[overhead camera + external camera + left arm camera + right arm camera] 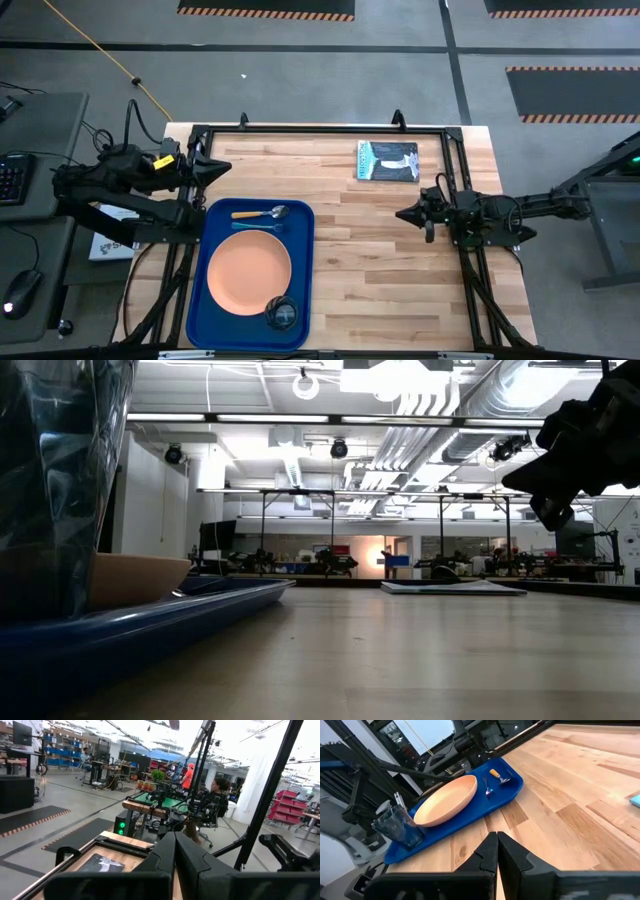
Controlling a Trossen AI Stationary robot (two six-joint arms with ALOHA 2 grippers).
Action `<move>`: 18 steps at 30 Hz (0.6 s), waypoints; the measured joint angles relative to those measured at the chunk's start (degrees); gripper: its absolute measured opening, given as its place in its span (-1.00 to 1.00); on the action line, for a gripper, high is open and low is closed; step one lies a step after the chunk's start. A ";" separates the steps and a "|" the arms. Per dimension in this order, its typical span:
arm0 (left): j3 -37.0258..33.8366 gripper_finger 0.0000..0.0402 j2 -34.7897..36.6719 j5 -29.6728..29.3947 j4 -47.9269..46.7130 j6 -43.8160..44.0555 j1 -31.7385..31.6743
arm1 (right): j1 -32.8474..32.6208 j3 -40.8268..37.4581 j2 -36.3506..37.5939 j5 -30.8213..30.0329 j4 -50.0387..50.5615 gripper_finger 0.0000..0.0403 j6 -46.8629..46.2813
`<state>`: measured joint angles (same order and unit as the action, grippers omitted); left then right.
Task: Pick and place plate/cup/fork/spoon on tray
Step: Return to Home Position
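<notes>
Your left claw (222, 168) sits clenched on nothing over the left corner of the pale wooden counter (390, 270), just beyond one end of the tray. Its wrist view shows the two dark fingers (161, 856) pressed together. Your right claw (402, 214) hangs over the counter's right half, well apart from the tray. It is also clenched and empty, with its fingers (512, 857) meeting at a thin seam.

The large flat blue rectangular tray (303, 260) lies at the counter's left side and carries every task piece. The round salmon-orange plate (249, 270) fills its middle. The small dark grey cup (282, 313) stands upright at the end away from the left claw, against the plate's rim; you cannot tell whether they touch. The spoon with the yellow-orange handle and silver bowl (262, 213) lies across the end nearest the left claw. The thin teal-blue fork (487, 787) lies between spoon and plate, and from above it almost vanishes against the blue.

In the low view the cup looms at the left edge, cut off at top and left, and hides much of the plate. The spoon and fork are out of sight there. A small teal-covered book (387, 161) lies near the counter's edge, well apart from the tray.
</notes>
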<state>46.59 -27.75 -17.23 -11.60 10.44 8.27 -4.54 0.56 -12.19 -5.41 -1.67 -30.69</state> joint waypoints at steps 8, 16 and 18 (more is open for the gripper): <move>0.00 -1.00 0.00 0.05 -2.16 2.99 0.00 | 0.00 0.00 0.00 0.00 0.02 -1.00 -0.32; 0.00 -1.00 0.02 0.07 -3.80 0.10 0.00 | 0.00 0.00 0.00 0.00 0.07 -1.00 -0.32; 0.00 -1.00 0.48 0.11 -3.71 -0.11 0.00 | 0.00 0.00 0.00 0.00 0.09 -1.00 -0.34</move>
<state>46.59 -27.26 -17.13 -15.31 10.32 8.27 -4.54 0.56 -12.19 -5.41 -1.58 -31.03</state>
